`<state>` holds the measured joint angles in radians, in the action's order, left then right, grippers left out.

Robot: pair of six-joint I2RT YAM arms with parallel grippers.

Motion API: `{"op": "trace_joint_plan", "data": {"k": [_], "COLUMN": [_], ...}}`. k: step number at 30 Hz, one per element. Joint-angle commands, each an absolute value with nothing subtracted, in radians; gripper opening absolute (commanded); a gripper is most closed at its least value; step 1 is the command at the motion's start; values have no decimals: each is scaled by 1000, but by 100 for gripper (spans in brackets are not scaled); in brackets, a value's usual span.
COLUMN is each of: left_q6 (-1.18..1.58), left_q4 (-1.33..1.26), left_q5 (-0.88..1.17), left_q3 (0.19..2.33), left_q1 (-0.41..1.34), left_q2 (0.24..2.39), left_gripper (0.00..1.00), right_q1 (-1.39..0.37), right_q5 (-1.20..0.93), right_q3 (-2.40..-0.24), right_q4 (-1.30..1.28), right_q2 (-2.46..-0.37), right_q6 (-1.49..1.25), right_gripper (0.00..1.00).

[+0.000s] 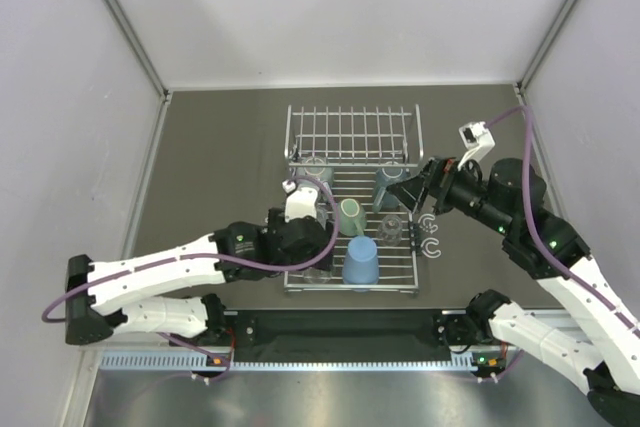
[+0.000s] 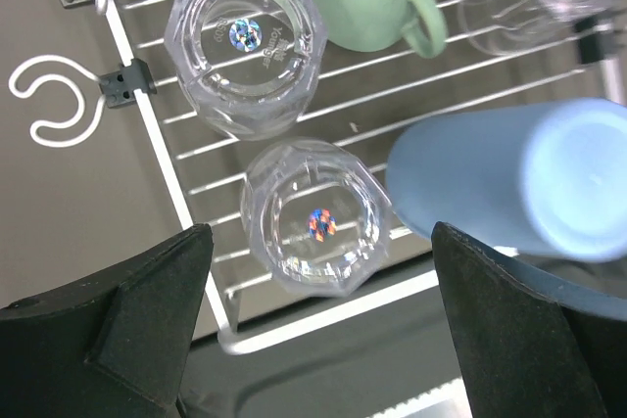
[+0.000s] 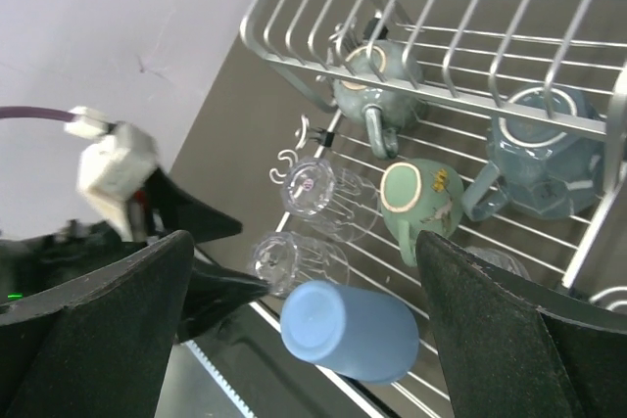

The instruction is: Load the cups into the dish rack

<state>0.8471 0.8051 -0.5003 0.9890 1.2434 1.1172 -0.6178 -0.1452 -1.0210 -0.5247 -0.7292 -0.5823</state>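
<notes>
The dish rack (image 1: 398, 269) lies flat with its hinged panel (image 1: 352, 132) upright behind. On it are a light-blue tumbler (image 1: 360, 262), a mint-green mug (image 1: 351, 215), two grey-blue mugs (image 1: 388, 185) (image 1: 315, 164) and three clear tumblers (image 1: 390, 229). My left gripper (image 1: 312, 245) is open and empty over the rack's near left corner, above two upturned clear tumblers (image 2: 313, 217) (image 2: 245, 41), with the blue tumbler (image 2: 509, 178) to its right. My right gripper (image 1: 412, 191) is open and empty, raised over the rack's right side; its view shows the blue tumbler (image 3: 353, 330), the mint mug (image 3: 421, 198) and both grey-blue mugs (image 3: 377, 80) (image 3: 544, 159).
Small white C-shaped clips (image 1: 432, 245) sit on the rack's right edge, and another clip (image 2: 54, 105) on its left edge. Grey walls close in the table on three sides. The black base rail (image 1: 340, 327) runs along the near edge.
</notes>
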Motion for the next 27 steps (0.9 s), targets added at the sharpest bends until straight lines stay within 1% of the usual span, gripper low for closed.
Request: {"op": "trace_joint_plan", "data": {"k": [1,4,5,8,11,13,14,15,17,18,19,22,23,25,26,27], "left_q6": [868,851,848,813,796,776,769,767,767,762,758,744,749,797,825,894], "left_q4": [808,753,673,572,493,422,395,378,303,272,215,186,160,102,12,-53], "left_q5": [-483,-482,-483,-456,-404,-330,-220,-162,-30,60,86,133,152,221,239,251], "left_q3": [1023,990,967,881,833,795,782,772,750,735,729,735,733,681,649,564], "left_q1": [1241,1241,1241,1232,1189,1108,1063,955,844,760,729,635,615,575,569,566], "left_q2": [996,875,841,698,666,673,683,708,718,709,697,666,643,589,509,455], "left_gripper": [98,98,98,98,98,98,98,98,98,98,98,98,99,98,99,99], "right_q1": [-630,-630,-629,-630,-630,-630,-630,-630,-629,-630,-630,-629,-630,-629,-630,-629], "right_q5": [-80,-8,21,136,231,282,288,291,314,321,331,363,365,356,350,350], "right_q3": [-1019,-994,-983,-933,-887,-855,-842,-813,-784,-750,-733,-652,-603,-562,-543,-535], "right_q4": [-557,-607,-618,-690,-751,-779,-787,-791,-799,-801,-804,-807,-804,-770,-769,-781], "right_q2": [-719,-704,-690,-660,-615,-586,-550,-529,-462,-439,-411,-296,-229,-157,-84,-42], "right_q6": [-563,-578,-584,-633,-687,-727,-736,-744,-785,-799,-827,-897,-923,-898,-887,-887], "right_gripper": [95,96,97,100,100,100,100,100,100,100,100,100,100,100,100,100]}}
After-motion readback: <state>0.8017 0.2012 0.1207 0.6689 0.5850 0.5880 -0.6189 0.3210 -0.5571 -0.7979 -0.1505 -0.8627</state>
